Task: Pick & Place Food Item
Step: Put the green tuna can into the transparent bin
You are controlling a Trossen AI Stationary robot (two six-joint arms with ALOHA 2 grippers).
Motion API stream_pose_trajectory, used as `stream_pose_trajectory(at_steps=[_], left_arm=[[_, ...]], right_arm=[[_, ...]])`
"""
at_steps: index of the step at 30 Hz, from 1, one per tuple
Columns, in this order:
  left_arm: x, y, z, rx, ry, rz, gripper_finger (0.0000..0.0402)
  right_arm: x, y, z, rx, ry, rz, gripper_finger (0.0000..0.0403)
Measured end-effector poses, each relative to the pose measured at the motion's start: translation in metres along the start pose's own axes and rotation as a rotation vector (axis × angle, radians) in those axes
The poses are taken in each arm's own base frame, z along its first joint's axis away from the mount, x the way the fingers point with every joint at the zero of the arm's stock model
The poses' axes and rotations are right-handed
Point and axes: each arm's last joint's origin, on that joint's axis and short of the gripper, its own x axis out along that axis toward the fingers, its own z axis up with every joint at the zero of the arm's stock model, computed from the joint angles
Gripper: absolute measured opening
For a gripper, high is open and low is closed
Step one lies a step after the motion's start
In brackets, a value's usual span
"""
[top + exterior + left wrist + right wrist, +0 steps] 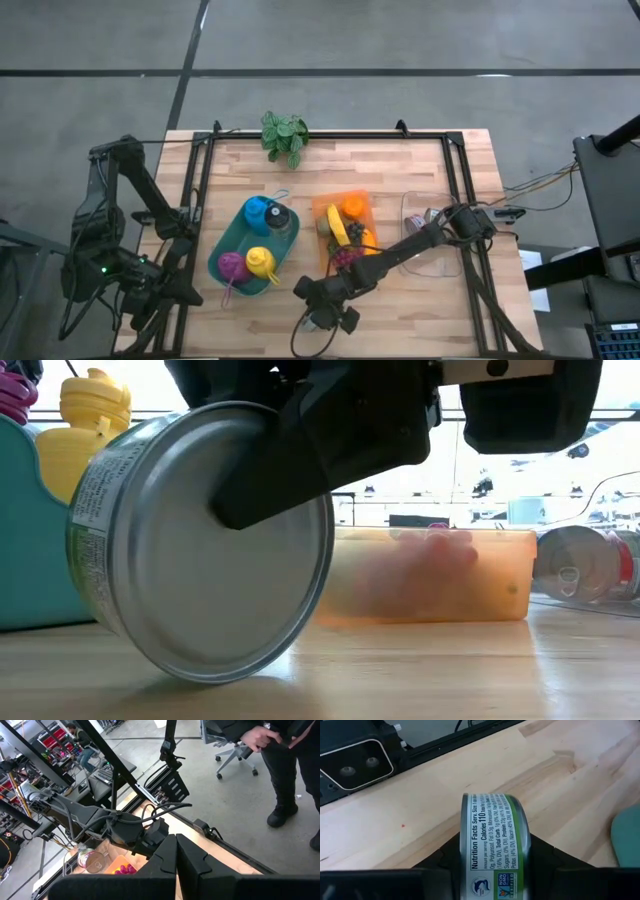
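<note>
1. Right gripper (322,318) reached low over the near edge of the wooden table (400,310), its fingers pinching a tin can (205,540) on edge, flat faces between them
2. Can's rim touched the wood, just in front of the teal tray (228,250) and orange tray (322,212)
3. Left gripper (176,862) sat pressed together above the table's left side
</note>
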Motion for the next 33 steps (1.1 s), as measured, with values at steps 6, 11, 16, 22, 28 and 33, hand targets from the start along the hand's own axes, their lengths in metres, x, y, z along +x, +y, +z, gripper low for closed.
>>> stream_pose_trajectory(at_steps=[6, 11, 16, 22, 28, 33], left_arm=[[0.000, 0.000, 0.000, 0.000, 0.000, 0.001, 0.0002], [0.000, 0.000, 0.000, 0.000, 0.000, 0.002, 0.0002], [0.000, 0.000, 0.000, 0.000, 0.000, 0.002, 0.0002], [0.000, 0.000, 0.000, 0.000, 0.000, 0.001, 0.0002], [0.000, 0.000, 0.000, 0.000, 0.000, 0.001, 0.0002], [0.000, 0.000, 0.000, 0.002, 0.003, 0.001, 0.0002]], right_arm=[[0.000, 0.000, 0.000, 0.040, 0.000, 0.001, 0.0131], [-0.001, 0.000, 0.001, 0.052, -0.002, 0.001, 0.0131], [-0.005, 0.000, 0.003, 0.050, -0.011, -0.003, 0.0131], [-0.016, -0.002, 0.011, 0.051, -0.037, -0.018, 0.0131], [-0.046, -0.004, 0.026, 0.062, -0.077, -0.039, 0.0131], [-0.080, -0.003, 0.037, 0.115, -0.072, -0.074, 0.0131]])
